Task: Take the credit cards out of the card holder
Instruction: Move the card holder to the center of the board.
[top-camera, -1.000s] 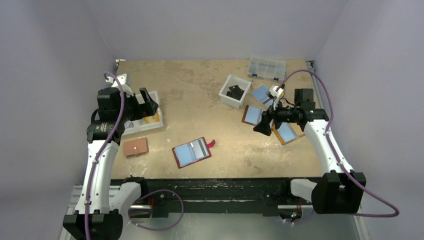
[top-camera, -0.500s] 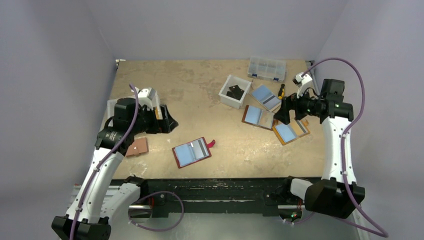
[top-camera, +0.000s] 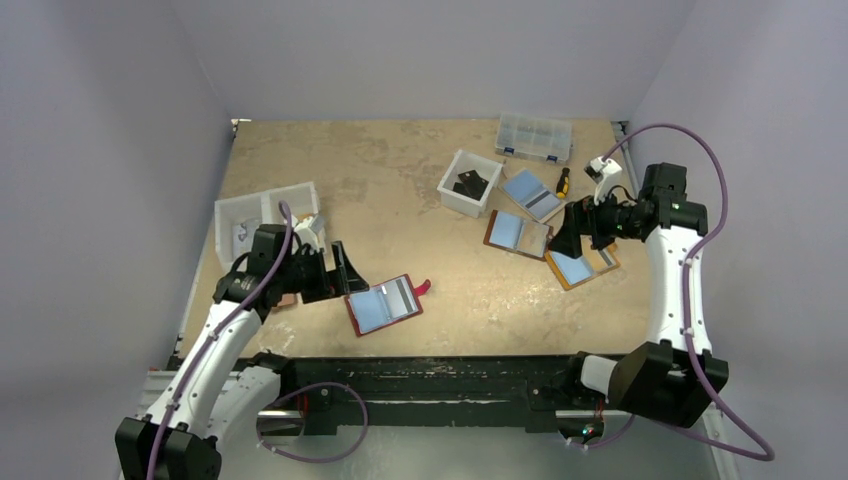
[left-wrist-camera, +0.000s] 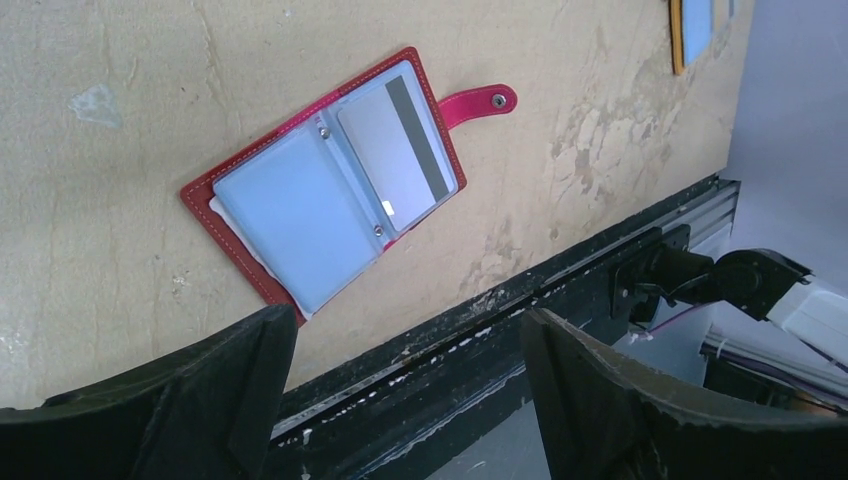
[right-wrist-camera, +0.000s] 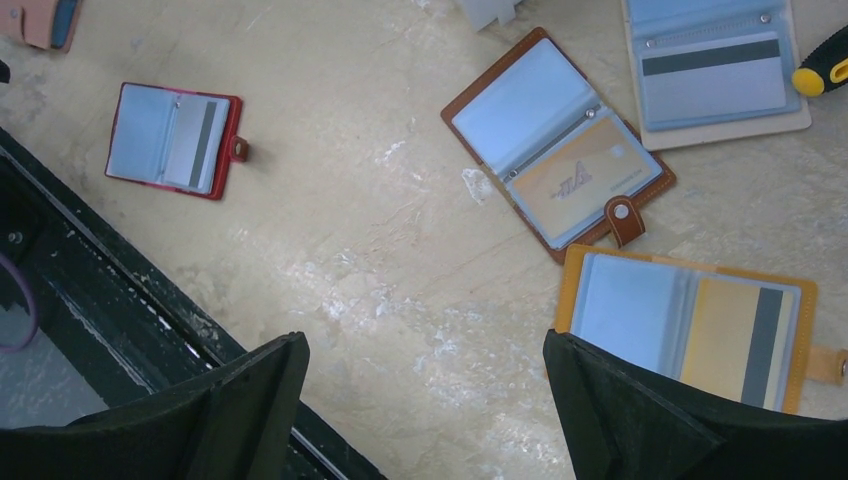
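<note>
Left fingers, right fingers spread, empty; left wrist sees card holder close, right wrist also brown holder.

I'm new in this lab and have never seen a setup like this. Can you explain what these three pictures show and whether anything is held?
Two white robot arms are bolted at the near edge of a table. The wide picture looks down from above and behind them. The other two come from a camera on each wrist, so the dark shapes at the bottom are that arm's own fingers. The left tool hovers open beside the dark red card holder, which lies open with a grey-white striped card in one of its light blue sleeves. The right tool, also open, hangs over a brown holder and an orange-tan holder. Farther back stand a white bin, a clear compartment box and a screwdriver. Nothing is held.
</note>
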